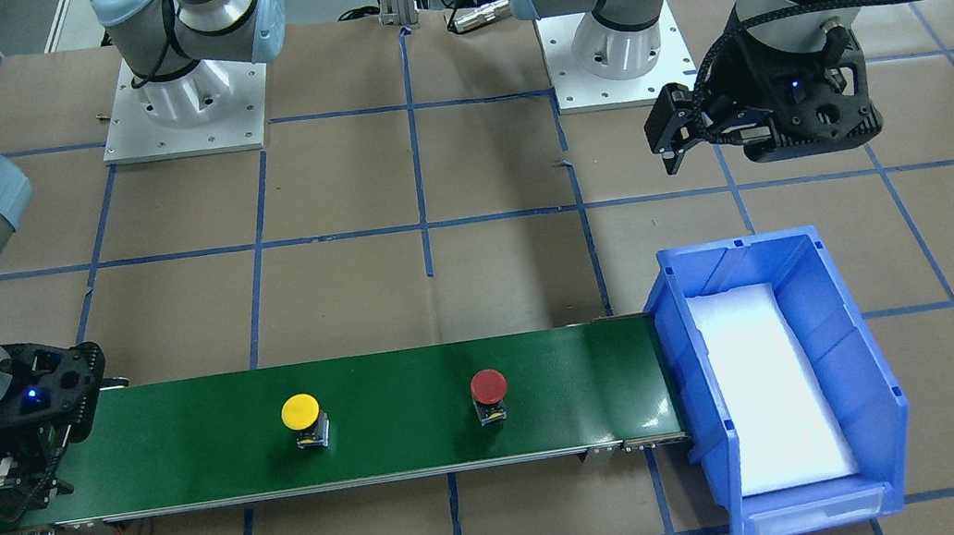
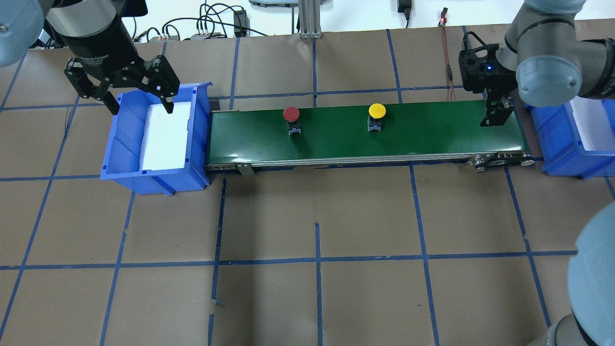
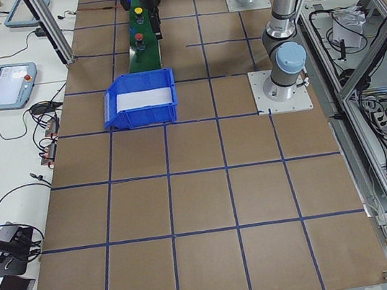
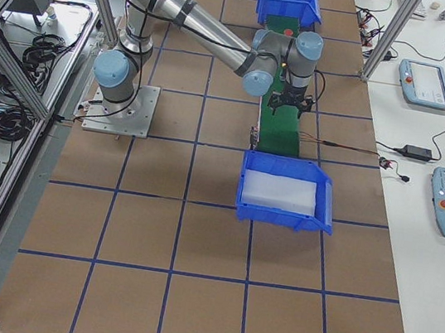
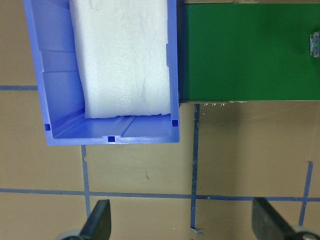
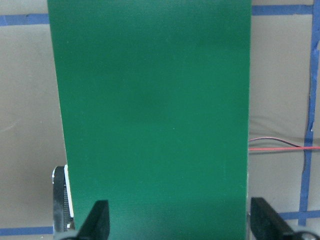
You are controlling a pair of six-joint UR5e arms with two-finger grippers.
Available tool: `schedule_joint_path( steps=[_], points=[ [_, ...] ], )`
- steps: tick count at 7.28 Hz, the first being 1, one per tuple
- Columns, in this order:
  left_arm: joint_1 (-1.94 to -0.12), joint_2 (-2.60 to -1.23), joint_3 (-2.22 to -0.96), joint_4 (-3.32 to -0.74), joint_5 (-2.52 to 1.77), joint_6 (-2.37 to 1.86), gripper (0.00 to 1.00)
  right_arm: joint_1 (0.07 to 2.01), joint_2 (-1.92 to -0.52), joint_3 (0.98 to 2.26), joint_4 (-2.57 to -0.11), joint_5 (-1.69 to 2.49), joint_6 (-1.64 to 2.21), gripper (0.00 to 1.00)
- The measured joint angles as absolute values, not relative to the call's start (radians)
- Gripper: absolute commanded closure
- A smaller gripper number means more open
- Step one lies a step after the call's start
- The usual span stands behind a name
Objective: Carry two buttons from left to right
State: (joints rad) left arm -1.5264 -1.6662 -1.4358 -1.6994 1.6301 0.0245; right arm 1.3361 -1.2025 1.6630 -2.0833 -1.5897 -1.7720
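1. Brown paper with a blue tape grid covers the tabletop [image 2: 317,216], where a green conveyor belt [image 2: 432,129] runs between two bins.
2. The left claw [image 2: 142,108] hangs above the far edge of the foam-lined blue bin [image 2: 153,181], fingers spread wide, gripping nothing.
3. The right claw [image 2: 497,117], fingers apart and empty, sits low over the belt's opposite end, just beside the second blue bin [image 2: 557,149].
4. The red button [image 2: 291,114] stands upright on the belt between the claws, towards the left claw.
5. The yellow button [image 2: 377,111] stands beyond it, towards the right claw, touching neither.
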Motion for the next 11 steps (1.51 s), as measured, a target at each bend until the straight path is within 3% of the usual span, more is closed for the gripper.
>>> schedule_joint_path(
  steps=[11],
  points=[
    [-1.526, -1.667, -1.436, -1.689, 1.631, 0.025, 0.00, 1.332, -1.199, 1.662, -2.085, -1.524, -1.768, 0.01]
  ],
)
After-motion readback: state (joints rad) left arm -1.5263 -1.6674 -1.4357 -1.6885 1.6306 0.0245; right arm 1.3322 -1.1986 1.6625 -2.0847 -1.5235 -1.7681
